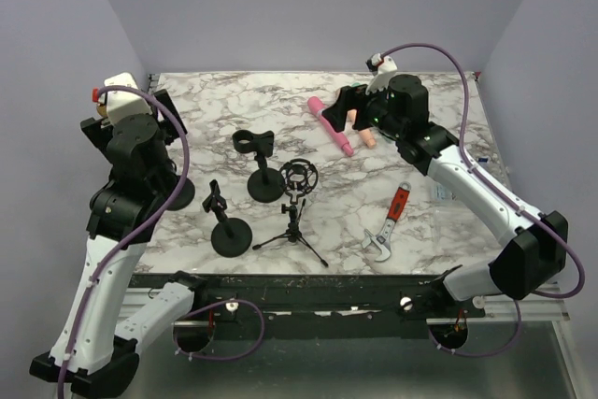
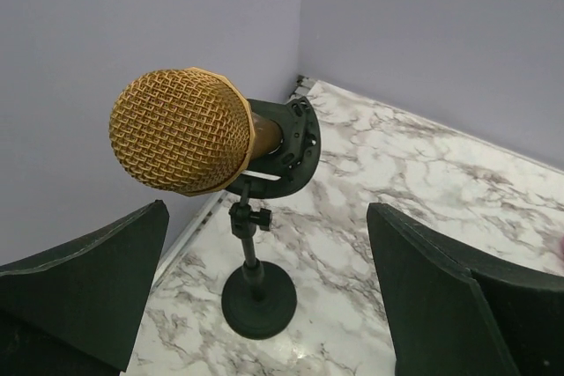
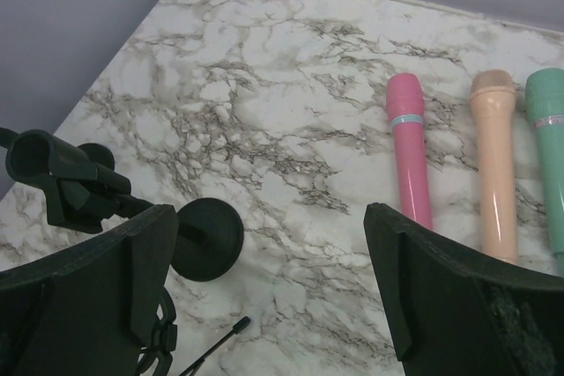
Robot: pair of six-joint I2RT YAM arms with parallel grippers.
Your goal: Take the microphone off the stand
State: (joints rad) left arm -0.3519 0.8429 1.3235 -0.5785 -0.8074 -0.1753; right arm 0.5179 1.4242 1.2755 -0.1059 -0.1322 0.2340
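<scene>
A gold mesh-headed microphone (image 2: 181, 129) sits in the black clip (image 2: 291, 147) of a short stand with a round base (image 2: 258, 301), near the table's left edge. Its head points toward my left wrist camera. My left gripper (image 2: 266, 210) is open and empty, its fingers spread either side of the stand and apart from it. In the top view the left gripper (image 1: 131, 119) hides the microphone. My right gripper (image 3: 269, 217) is open and empty above the marble top, beside a pink microphone (image 3: 408, 156); in the top view the right gripper (image 1: 348, 105) is at the back right.
Peach (image 3: 495, 165) and green (image 3: 548, 156) microphones lie beside the pink one. Two empty clip stands (image 1: 264, 179) (image 1: 229, 231) and a tripod with a shock mount (image 1: 297, 203) stand mid-table. A red-handled wrench (image 1: 388, 226) lies front right.
</scene>
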